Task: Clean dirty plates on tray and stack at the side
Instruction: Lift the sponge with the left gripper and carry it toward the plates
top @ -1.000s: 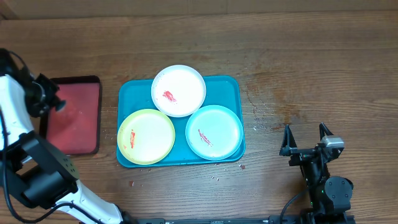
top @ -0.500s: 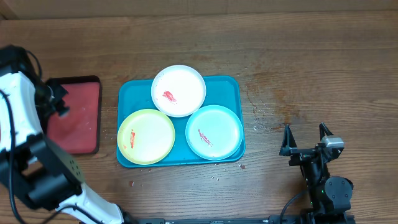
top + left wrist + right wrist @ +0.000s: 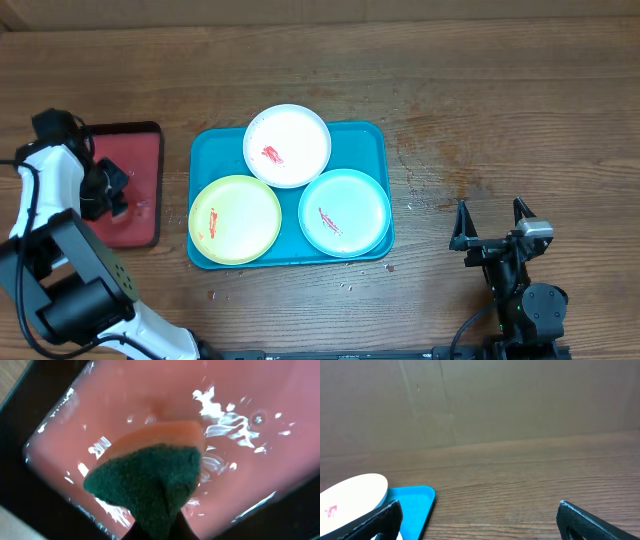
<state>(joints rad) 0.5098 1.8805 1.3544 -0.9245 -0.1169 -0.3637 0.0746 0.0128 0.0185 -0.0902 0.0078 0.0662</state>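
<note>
1. Nothing is cleaned yet, by the look of it: the small round white plastic plate (image 3: 290, 135), the yellow-green round plate (image 3: 245, 215) and the pale mint round plate (image 3: 350, 200) each carry a red smear, and no plate is stacked at the side
2. All three sit on the large turquoise rectangular plastic tray (image 3: 370, 140), packed close, with their rims touching or nearly so; the white plate overhangs the far rim and the yellow-green plate overhangs the left rim
3. The left gripper (image 3: 105, 190) hangs over the smaller dark-rimmed red tray (image 3: 140, 150), well left of the plates, its fingers pinched on a green-faced orange sponge (image 3: 150, 480); the red tray's floor glints wet, so I judge the step in hand to be wetting the sponge
4. The right gripper (image 3: 490, 222) rests near the table's front edge, right of the turquoise tray, fingers spread wide and holding nothing
5. Left to do: wipe all three plates, then stack them
6. Room: the wooden table (image 3: 500, 100) lies bare between the turquoise tray and the right gripper, a likely stacking spot; only a narrow strip parts the two trays, so the sponge must lift over both rims
</note>
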